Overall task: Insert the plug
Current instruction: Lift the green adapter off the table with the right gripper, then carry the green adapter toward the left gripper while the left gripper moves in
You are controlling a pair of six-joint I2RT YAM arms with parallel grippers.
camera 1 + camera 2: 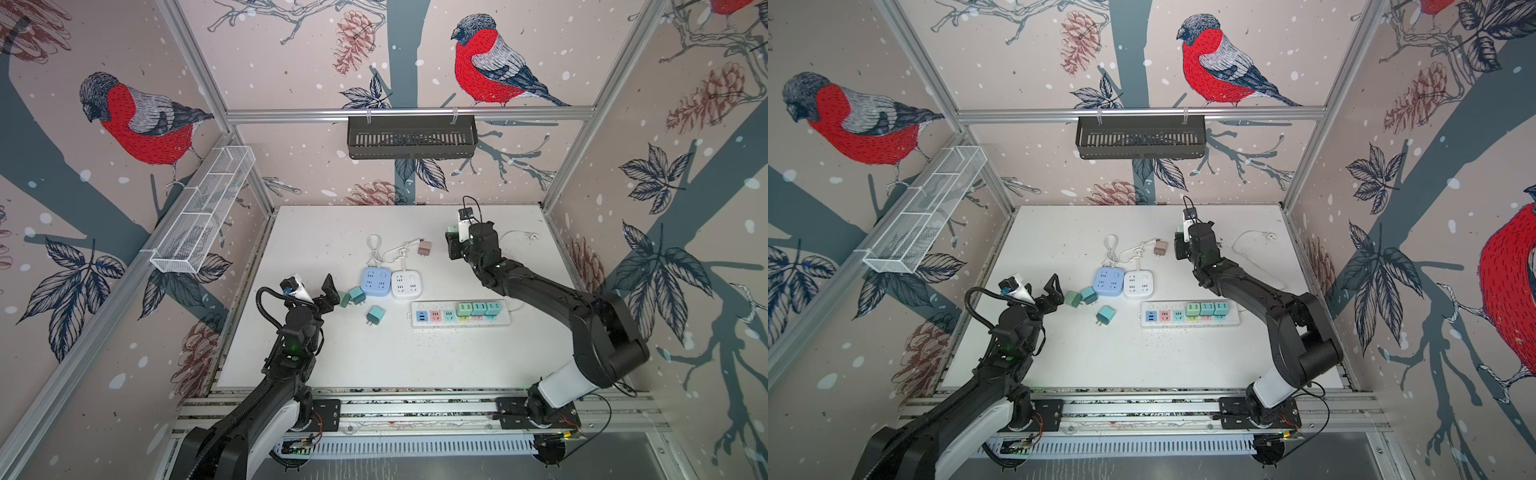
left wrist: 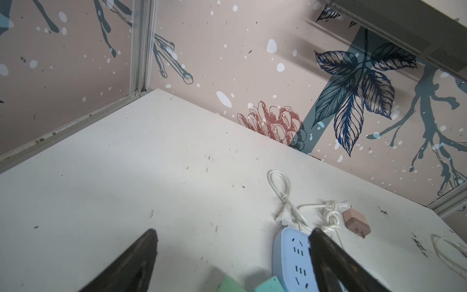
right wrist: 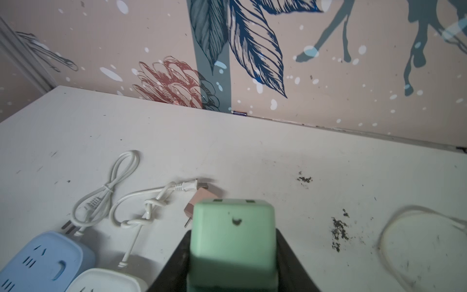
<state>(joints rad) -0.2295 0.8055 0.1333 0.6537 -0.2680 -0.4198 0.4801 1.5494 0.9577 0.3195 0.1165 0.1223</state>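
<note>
The right gripper (image 1: pixel 454 243) was clamped on the flat sides of a mint-green plug adapter (image 3: pixel 232 240), seemingly light, rigid and smooth, while the left gripper (image 2: pixel 233 233) gaped wide, empty.

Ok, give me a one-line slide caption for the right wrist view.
Right pincer holding a mint-green plug adapter over the white table, pink adapter just beyond.

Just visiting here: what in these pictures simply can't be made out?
- Green plug: prongs hidden by its own body in the right wrist view.
- Pink plug: half covered by the green plug there.
- Loose teal plug: cut off by the left wrist view's edge.
- Power strip: free sockets' holes too small in both top views.
- Black basket: contents hidden behind its wall in both top views.
</note>
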